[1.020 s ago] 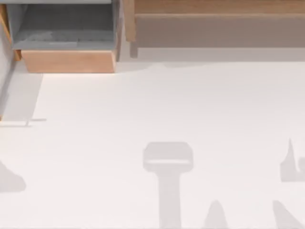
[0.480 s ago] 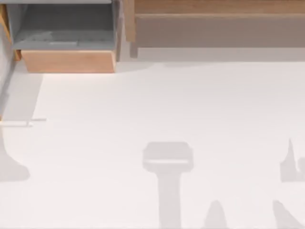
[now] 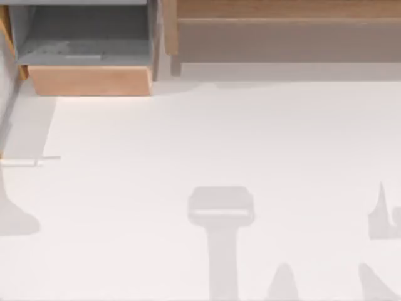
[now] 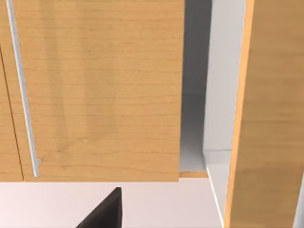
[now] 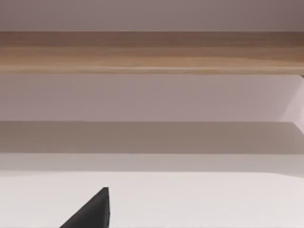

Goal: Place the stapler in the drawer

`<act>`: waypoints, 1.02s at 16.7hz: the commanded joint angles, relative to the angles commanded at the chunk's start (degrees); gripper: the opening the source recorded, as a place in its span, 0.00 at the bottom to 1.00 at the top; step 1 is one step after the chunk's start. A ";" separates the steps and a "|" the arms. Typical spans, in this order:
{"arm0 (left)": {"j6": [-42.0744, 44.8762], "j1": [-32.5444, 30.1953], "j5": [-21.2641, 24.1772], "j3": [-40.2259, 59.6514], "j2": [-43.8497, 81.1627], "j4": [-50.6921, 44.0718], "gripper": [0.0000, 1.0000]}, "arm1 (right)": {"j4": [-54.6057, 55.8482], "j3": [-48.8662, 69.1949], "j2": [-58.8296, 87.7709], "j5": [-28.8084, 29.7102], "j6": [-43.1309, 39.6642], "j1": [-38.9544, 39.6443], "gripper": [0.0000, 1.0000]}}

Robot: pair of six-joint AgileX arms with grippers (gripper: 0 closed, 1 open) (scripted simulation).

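The drawer [image 3: 88, 80] stands pulled open at the table's back left, with grey inner walls and floor and a light tan front panel. The stapler is out of view. In the left wrist view a black part of my left gripper [image 4: 105, 212] sits low before a tan wooden panel [image 4: 99, 95] that carries a thin silver handle [image 4: 21, 95]. A narrow grey gap [image 4: 194, 128] opens beside that panel. A black part of my right gripper [image 5: 90, 212] hangs over the white table [image 5: 190, 199], facing the far wall.
A long brown wooden ledge [image 3: 282, 31] runs along the back right, also the ledge [image 5: 152, 52] ahead of the right gripper. Grey shadows of the arms lie on the white table [image 3: 219, 138] at the left edge and along the front.
The arm shadow at the table's left edge has grown and crept a little to the right. The shadows at the front right have not moved.
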 joint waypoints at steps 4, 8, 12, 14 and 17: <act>0.00 0.00 0.00 0.00 0.00 0.00 0.47 | 0.00 0.00 0.00 0.00 0.00 0.00 1.00; 0.00 0.00 0.00 0.00 0.00 0.00 0.17 | 0.00 0.00 0.00 0.00 0.00 0.00 1.00; 0.00 0.00 0.00 0.00 0.00 0.00 0.00 | 0.00 0.00 0.00 0.00 0.00 0.00 1.00; 0.00 0.00 0.00 0.00 0.00 0.00 0.00 | 0.00 0.00 0.00 0.00 0.00 0.00 1.00; 0.00 0.00 0.00 0.00 0.00 0.00 0.00 | 0.00 0.00 0.00 0.00 0.00 0.00 1.00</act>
